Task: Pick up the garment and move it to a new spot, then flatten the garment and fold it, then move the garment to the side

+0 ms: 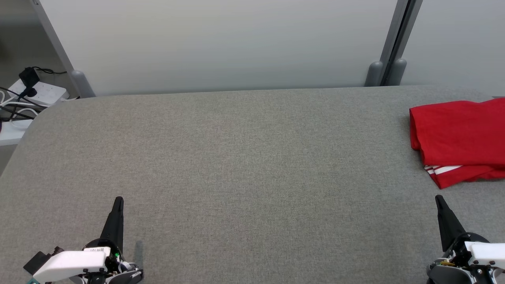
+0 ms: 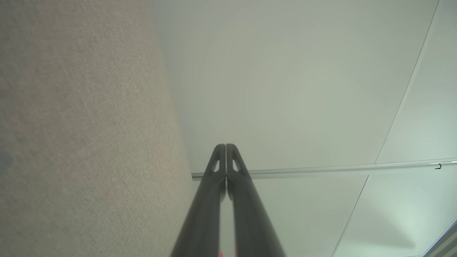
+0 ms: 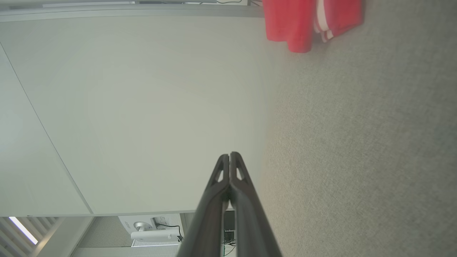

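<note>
Head view, far L at 10 o'clock: white power strip (image 1: 37, 92) w/ black plug + cables, sitting off the table's corner. Grey fabric table (image 1: 252, 157) spans the frame, w/ a pale wall panel (image 1: 221, 43) behind it at 12 o'clock.

L gripper (image 1: 118, 200) sits at 7 o'clock above the table's near edge, pointing to 12. Its two dark fingers are clenched tip to tip w/ nothing btwn them. L wrist view agrees: the fingers meet along the tips, table fabric is on the 9 o'clock side and the panel is on the 3 o'clock side. Can't tell if the tips touch the fabric.

At 1 o'clock a grey post (image 1: 394, 43) runs down to two rounded feet at the table's back edge.

Garment (image 1: 457, 134) is at 3 o'clock: red, folded to a rough rectangle, lying on the table by its R side and cut off by the frame edge. White stripes (image 1: 446, 169) peek out along its near edge.

R gripper (image 1: 438, 199) is at 5 o'clock, near the garment's near L corner but apart from it, no contact. Fingers are clenched together and empty. In the R wrist view the closed tips point along the panel/table line, w/ the garment up at 1 o'clock, well apart from them.
</note>
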Tool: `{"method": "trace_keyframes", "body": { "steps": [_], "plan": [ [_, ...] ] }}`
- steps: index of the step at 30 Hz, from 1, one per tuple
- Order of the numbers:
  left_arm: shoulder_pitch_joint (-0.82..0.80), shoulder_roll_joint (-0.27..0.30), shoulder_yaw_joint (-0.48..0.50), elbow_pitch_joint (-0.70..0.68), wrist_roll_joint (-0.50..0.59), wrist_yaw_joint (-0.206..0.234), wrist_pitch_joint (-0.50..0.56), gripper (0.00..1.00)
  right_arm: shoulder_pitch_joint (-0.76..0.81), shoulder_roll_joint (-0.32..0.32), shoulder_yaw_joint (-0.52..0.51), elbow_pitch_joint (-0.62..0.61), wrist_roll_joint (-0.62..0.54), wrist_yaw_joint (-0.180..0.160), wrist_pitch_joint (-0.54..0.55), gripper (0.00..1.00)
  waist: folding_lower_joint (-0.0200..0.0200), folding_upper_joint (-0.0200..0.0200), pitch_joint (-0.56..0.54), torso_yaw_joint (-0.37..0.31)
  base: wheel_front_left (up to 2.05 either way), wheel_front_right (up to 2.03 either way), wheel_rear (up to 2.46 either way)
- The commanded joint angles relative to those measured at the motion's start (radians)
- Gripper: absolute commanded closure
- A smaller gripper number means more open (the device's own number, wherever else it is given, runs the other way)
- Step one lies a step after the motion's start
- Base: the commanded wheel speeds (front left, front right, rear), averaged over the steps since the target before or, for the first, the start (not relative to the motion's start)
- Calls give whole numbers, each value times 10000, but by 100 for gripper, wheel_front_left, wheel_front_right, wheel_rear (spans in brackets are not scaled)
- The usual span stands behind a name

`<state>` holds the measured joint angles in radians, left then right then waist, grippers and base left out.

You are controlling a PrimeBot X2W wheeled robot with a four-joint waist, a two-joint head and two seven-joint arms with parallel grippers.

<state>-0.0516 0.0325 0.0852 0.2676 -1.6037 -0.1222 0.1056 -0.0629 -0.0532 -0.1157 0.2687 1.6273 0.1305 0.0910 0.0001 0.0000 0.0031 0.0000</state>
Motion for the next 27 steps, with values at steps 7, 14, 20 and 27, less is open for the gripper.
{"method": "trace_keyframes", "body": {
  "steps": [7,14,20,27],
  "plan": [
    [-564,177,285,-224,-50,-84,76,100,-435,-86,175,-248,-58,2,97,100,0,0,0,0,0,0,0],
    [-564,177,285,-224,-50,-84,76,100,-436,-75,160,-247,-70,2,109,100,0,0,0,0,0,0,0],
    [-564,177,285,-224,-50,-84,76,100,-437,-67,148,-247,-80,2,119,100,0,0,0,0,0,0,0],
    [-564,177,285,-224,-50,-84,76,100,-439,-58,135,-246,-91,2,129,100,-1,0,0,0,0,0,0]
  ]
}}
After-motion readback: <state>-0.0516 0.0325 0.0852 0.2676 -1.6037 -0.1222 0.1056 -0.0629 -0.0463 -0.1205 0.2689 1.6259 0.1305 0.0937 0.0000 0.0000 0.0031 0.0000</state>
